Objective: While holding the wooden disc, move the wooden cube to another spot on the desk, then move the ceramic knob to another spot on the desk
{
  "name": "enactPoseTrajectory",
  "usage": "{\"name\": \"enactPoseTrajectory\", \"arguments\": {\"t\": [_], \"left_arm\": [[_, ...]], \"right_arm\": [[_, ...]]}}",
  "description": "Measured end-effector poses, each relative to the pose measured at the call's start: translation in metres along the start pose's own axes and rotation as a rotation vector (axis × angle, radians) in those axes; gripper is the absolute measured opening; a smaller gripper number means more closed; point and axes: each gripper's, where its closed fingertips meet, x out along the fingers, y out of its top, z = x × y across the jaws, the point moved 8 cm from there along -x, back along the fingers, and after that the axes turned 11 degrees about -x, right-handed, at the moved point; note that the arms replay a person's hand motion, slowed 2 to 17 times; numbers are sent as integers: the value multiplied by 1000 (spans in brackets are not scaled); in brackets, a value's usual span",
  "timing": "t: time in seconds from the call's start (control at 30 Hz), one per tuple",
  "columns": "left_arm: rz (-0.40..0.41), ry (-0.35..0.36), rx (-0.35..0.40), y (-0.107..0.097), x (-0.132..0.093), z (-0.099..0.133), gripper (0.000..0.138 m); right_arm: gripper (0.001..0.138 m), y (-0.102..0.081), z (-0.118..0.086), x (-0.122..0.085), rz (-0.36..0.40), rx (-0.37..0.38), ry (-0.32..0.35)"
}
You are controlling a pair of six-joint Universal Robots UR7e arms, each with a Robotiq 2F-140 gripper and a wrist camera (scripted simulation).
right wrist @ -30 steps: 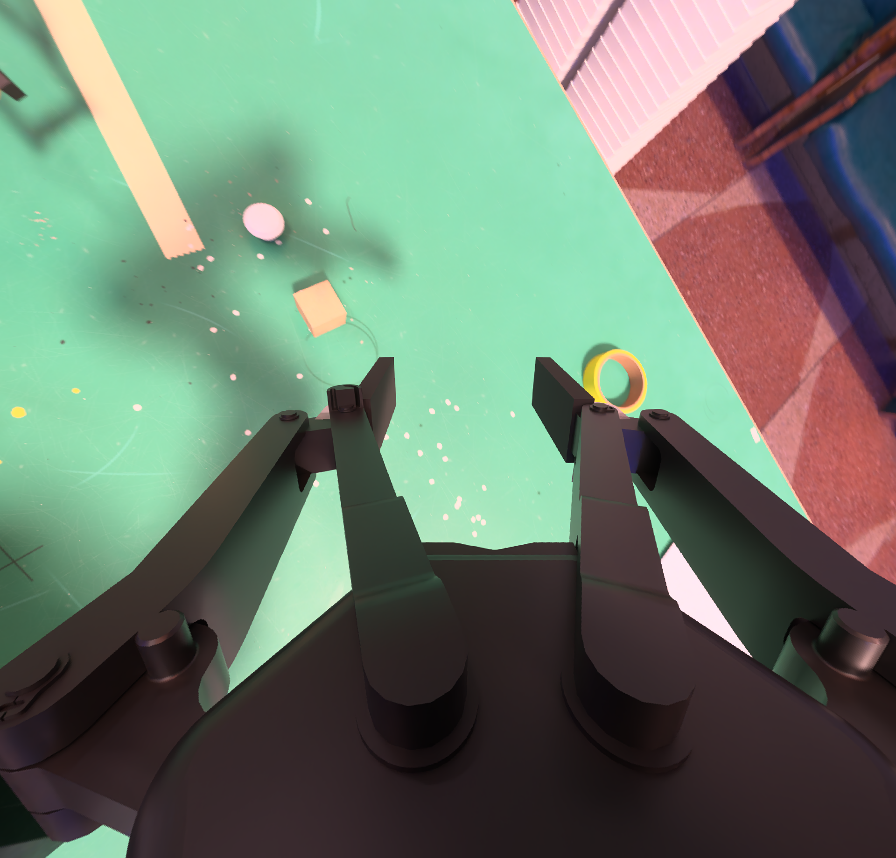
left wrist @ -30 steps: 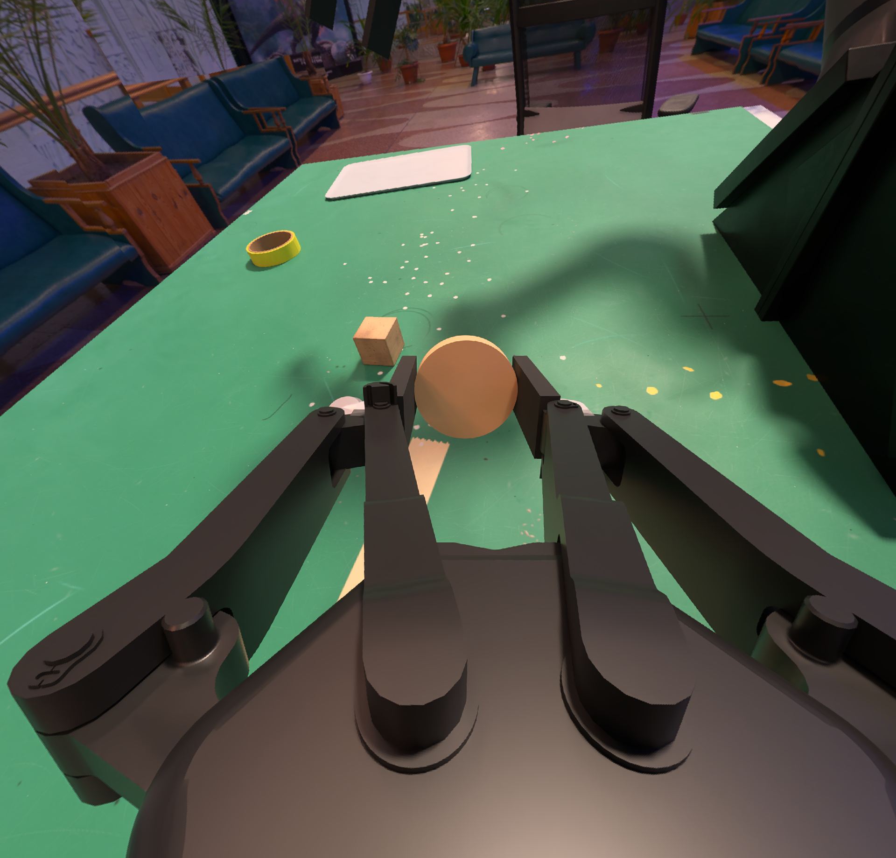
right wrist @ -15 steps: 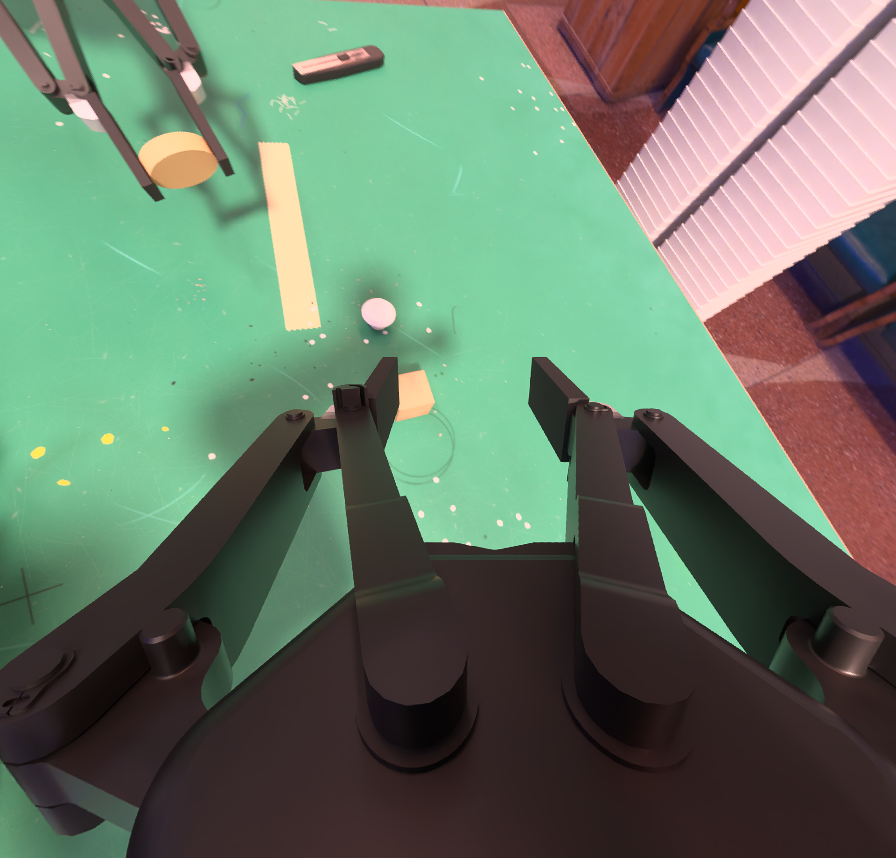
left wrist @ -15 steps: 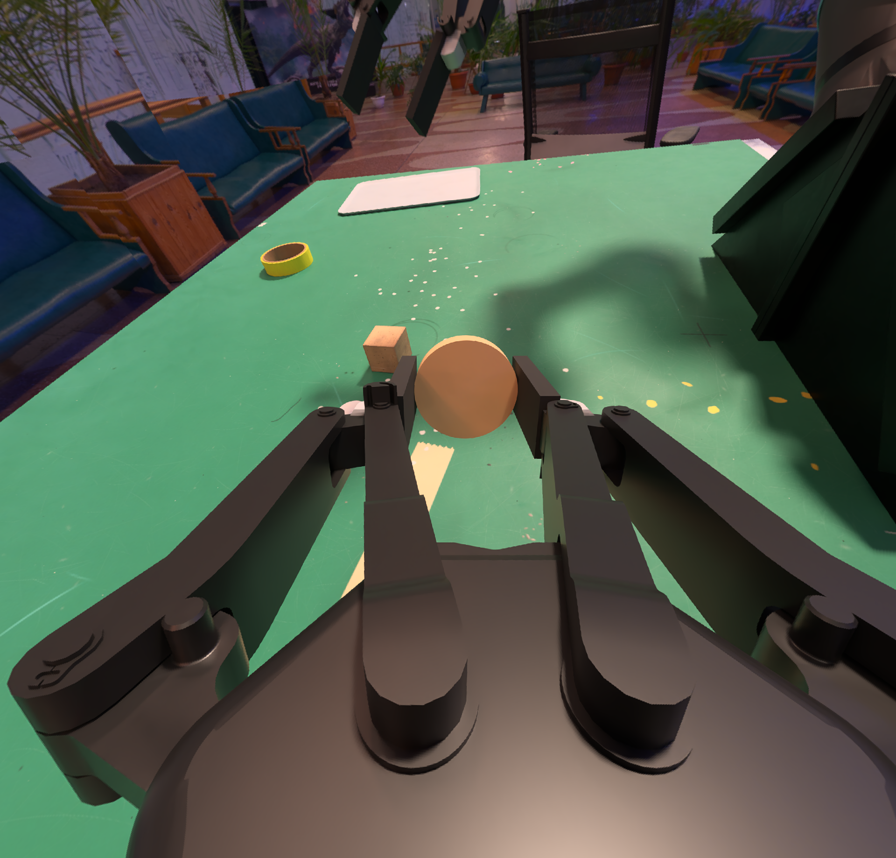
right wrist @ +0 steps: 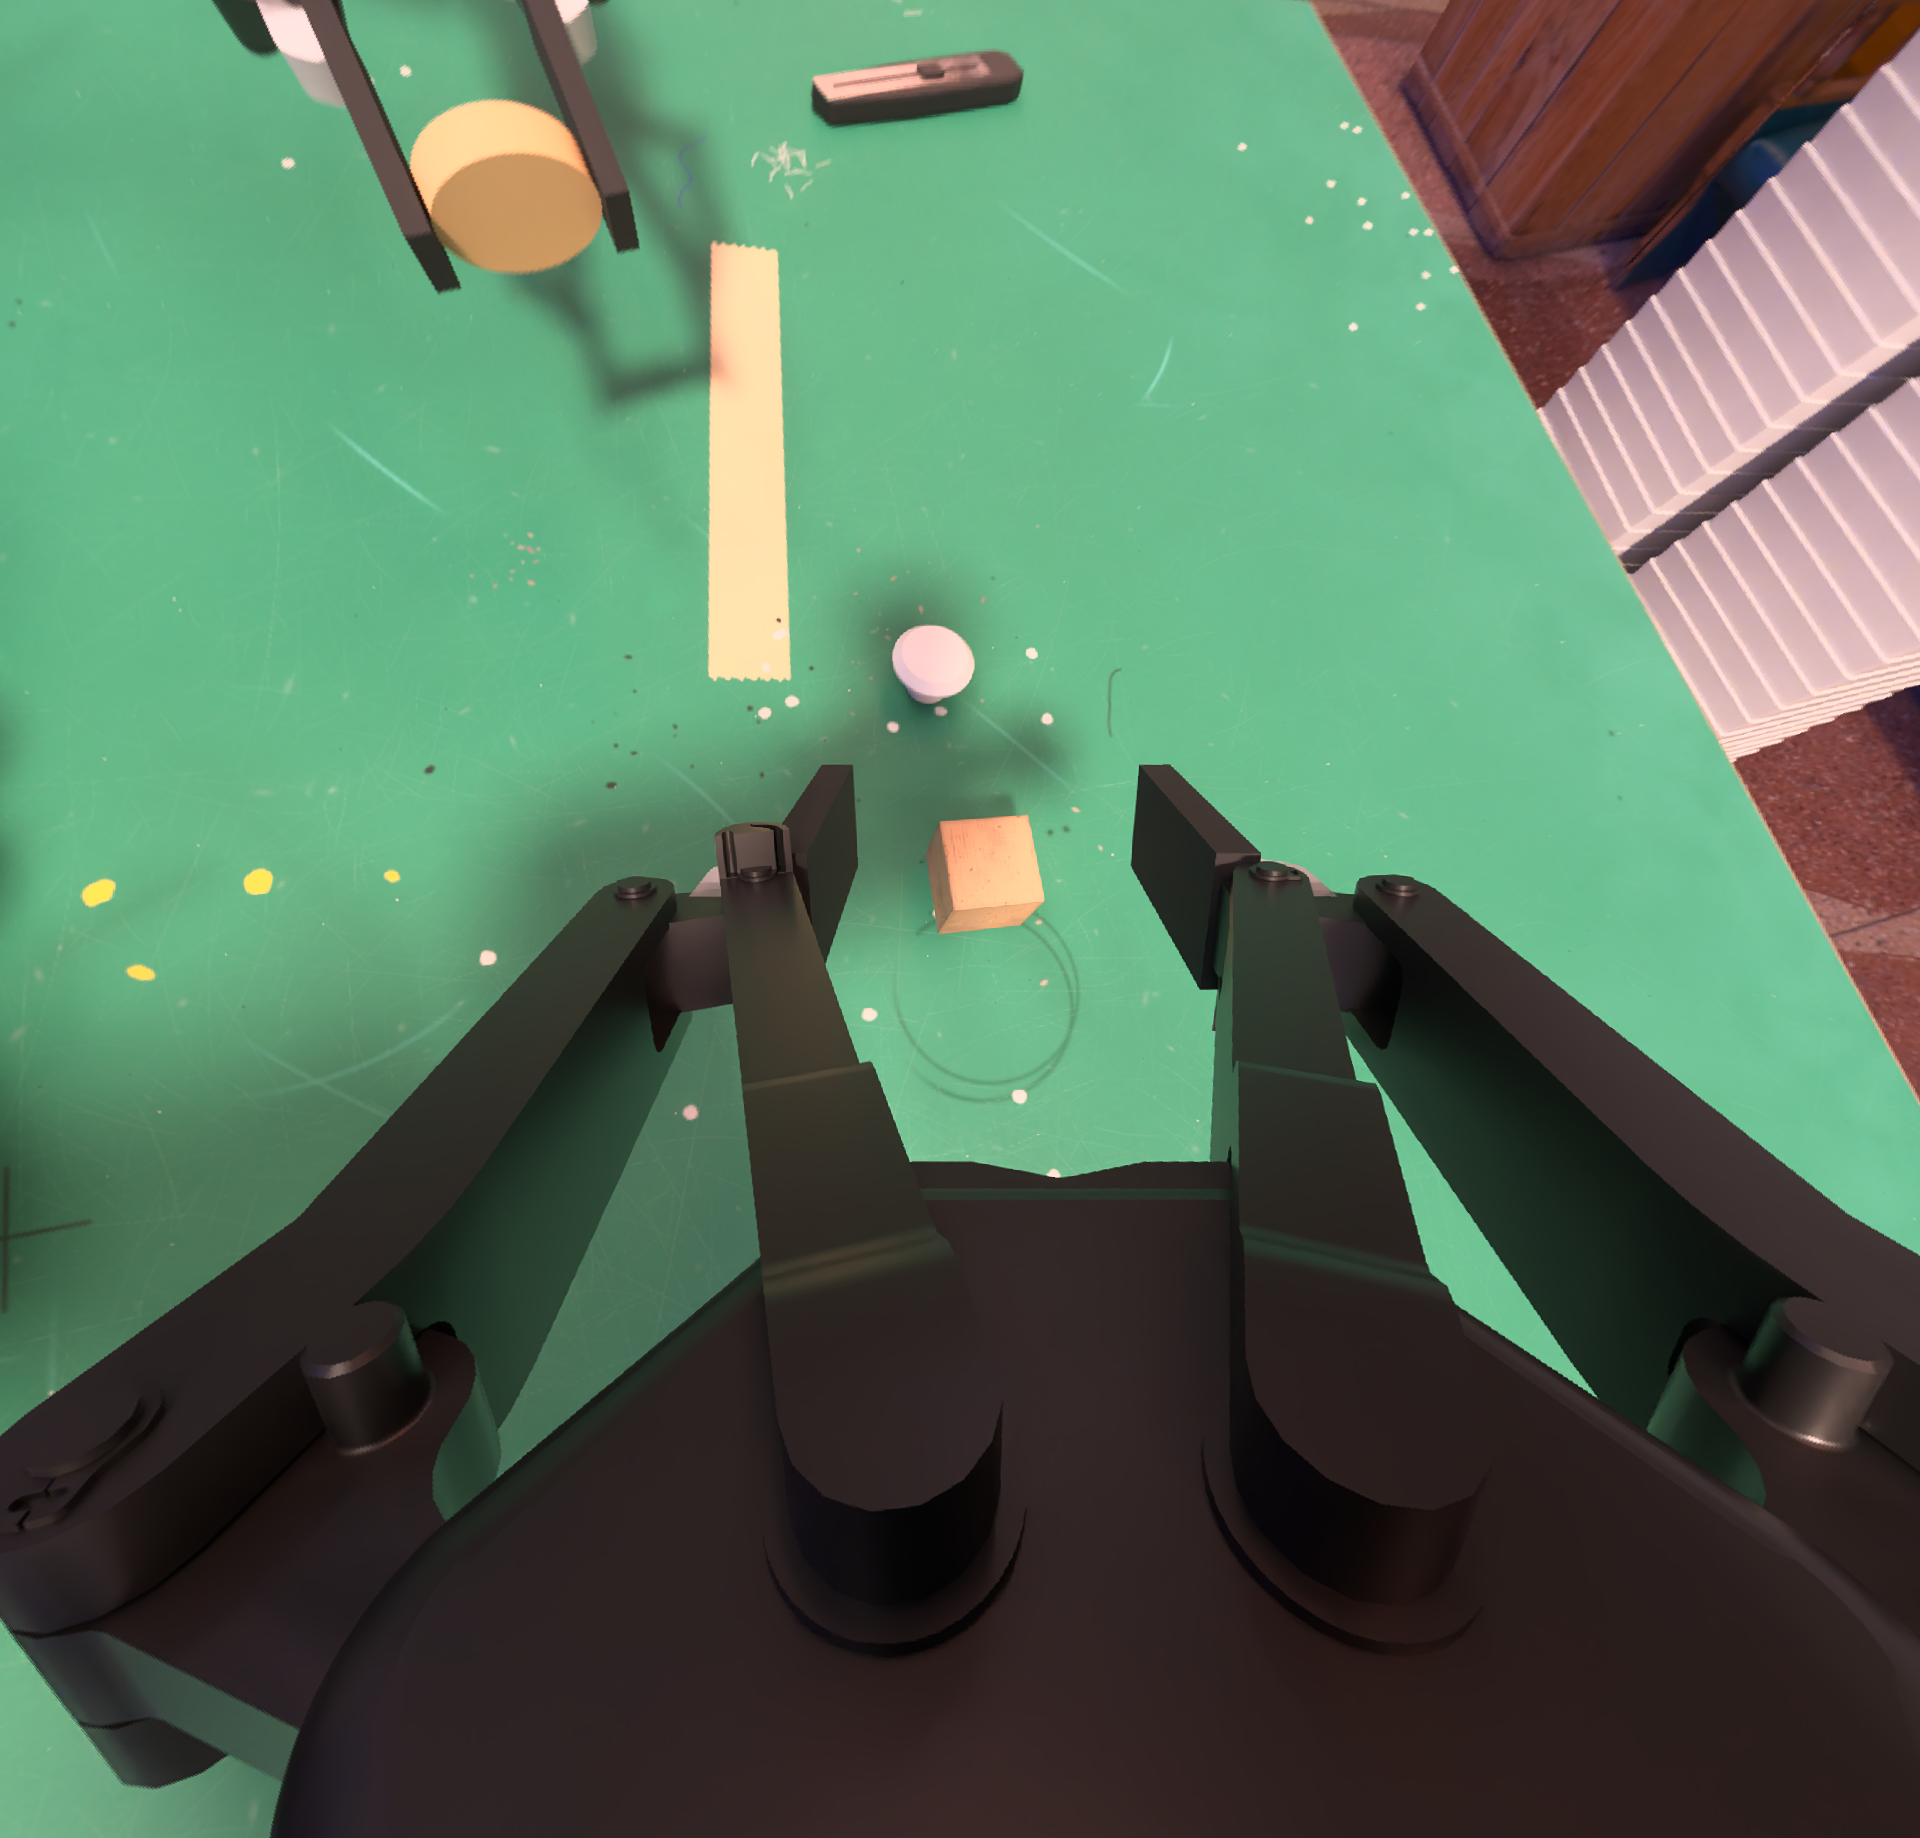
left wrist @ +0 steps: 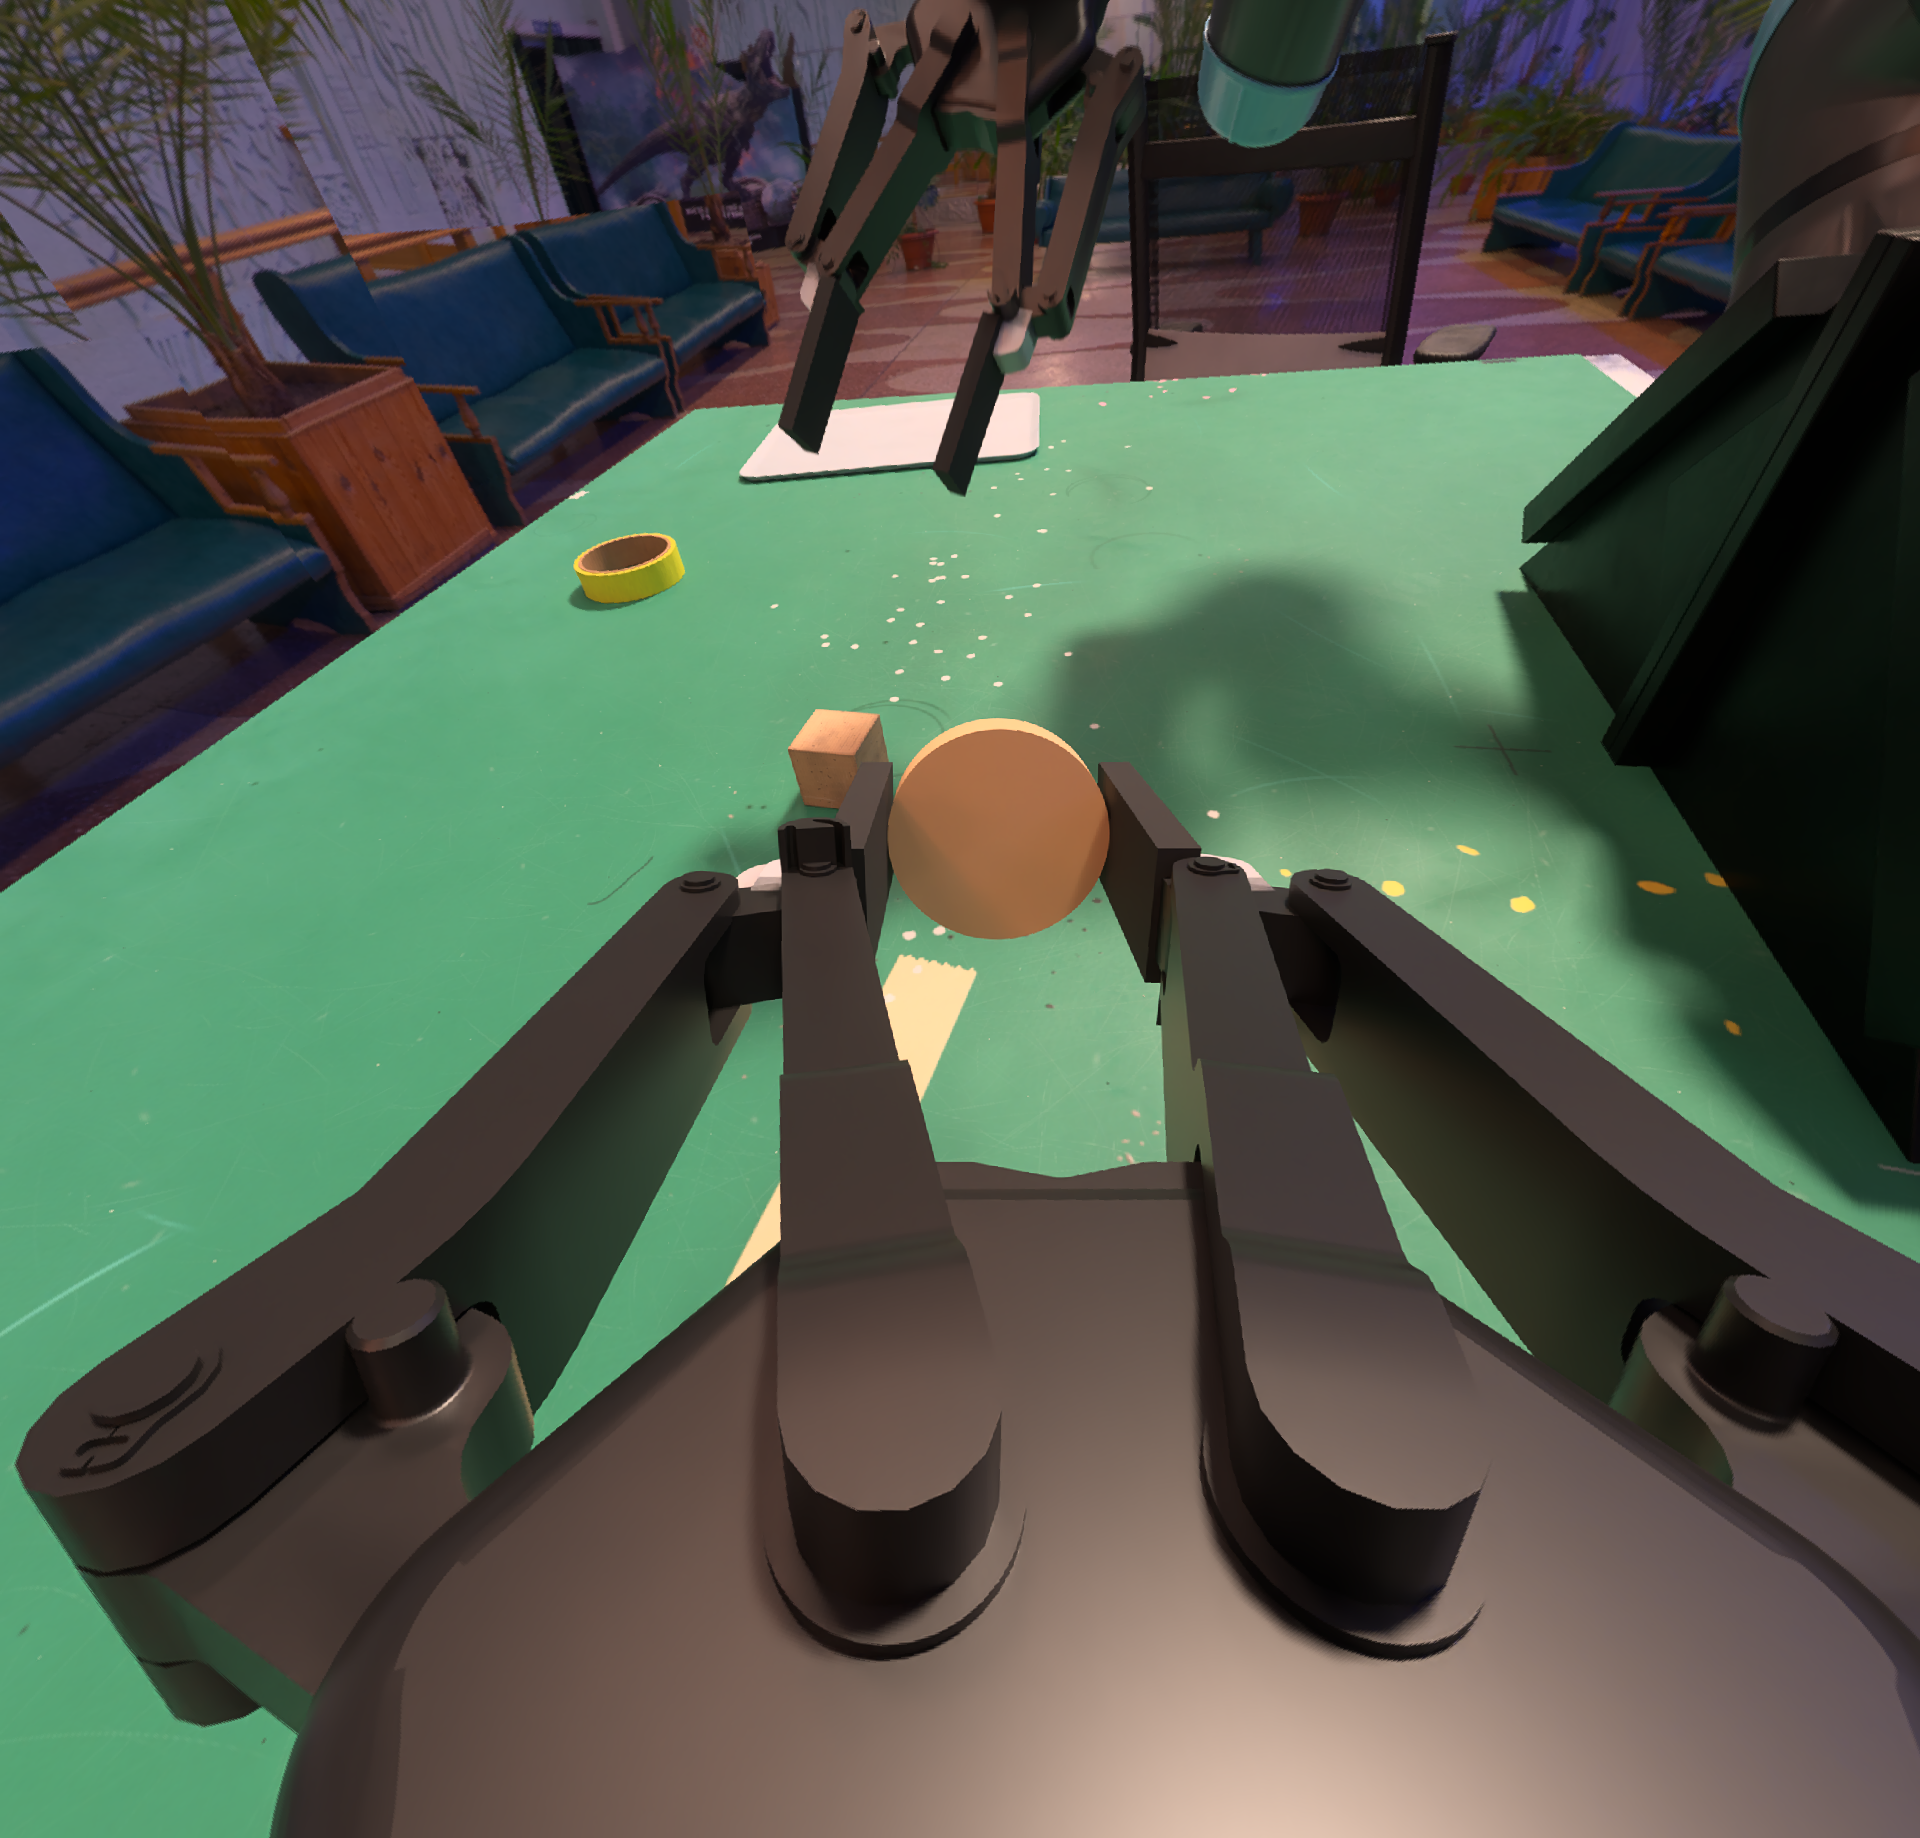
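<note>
My left gripper [left wrist: 1000,789] is shut on the round wooden disc [left wrist: 997,832] and holds it above the green desk [left wrist: 312,905]. From the right wrist view, the disc [right wrist: 506,190] hangs in that gripper [right wrist: 525,256] at the far left. The wooden cube [right wrist: 985,872] sits on the desk and shows between my right gripper's fingers. The right gripper [right wrist: 997,801] is open, empty and above the cube. The white ceramic knob [right wrist: 932,662] stands just beyond the cube. In the left wrist view the cube [left wrist: 836,754] is left of the disc, the knob is hidden, and the right gripper [left wrist: 883,453] hangs open behind.
A cream tape strip [right wrist: 746,458] lies left of the knob. A black handled tool [right wrist: 916,84] lies far back. A yellow tape roll [left wrist: 629,567] and a white pad [left wrist: 894,434] lie near the desk's edges. A dark box [left wrist: 1766,697] stands to the right.
My right gripper has swung round and come over the cube, which now shows between its open fingers. My left gripper keeps hold of the disc and has tilted up slightly.
</note>
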Motion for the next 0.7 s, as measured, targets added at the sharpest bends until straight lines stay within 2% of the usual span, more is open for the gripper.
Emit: {"name": "enactPoseTrajectory", "arguments": {"t": [0.3,0.7], "left_arm": [[7,0,-13,0,-1,-2,52],[7,4,-17,0,-1,-2,52]], "right_arm": [[72,-9,-5,40,-75,-43,62],[70,-21,-5,82,-163,-47,148]]}}
